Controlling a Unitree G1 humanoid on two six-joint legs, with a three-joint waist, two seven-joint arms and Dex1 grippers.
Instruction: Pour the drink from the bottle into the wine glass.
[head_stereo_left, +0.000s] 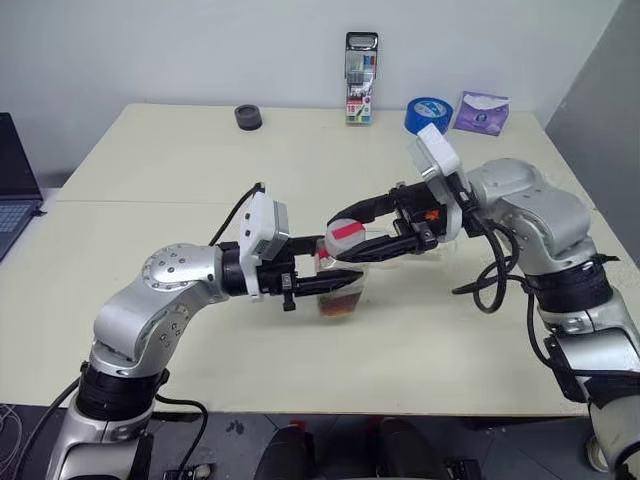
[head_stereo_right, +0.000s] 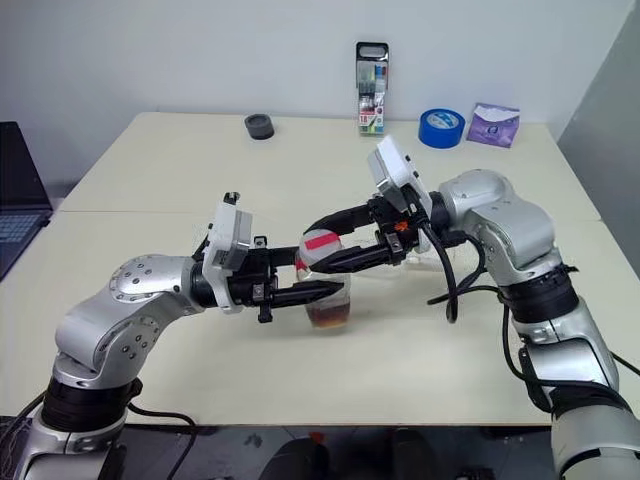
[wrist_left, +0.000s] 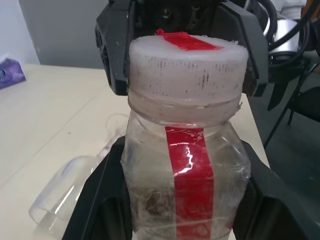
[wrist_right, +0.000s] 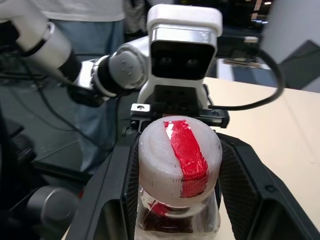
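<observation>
Bottle stands mid-tabletop, its body clenched by the left hand; the right hand grasps its red-and-white cap. Marker pack, blue tape roll and purple packet line the far edge below a pale wall.

bottle on table, between tools

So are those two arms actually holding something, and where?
Yes, the bottle. The left gripper is shut on its body below the neck; the right gripper's fingers clasp its red-and-white cap.
</observation>
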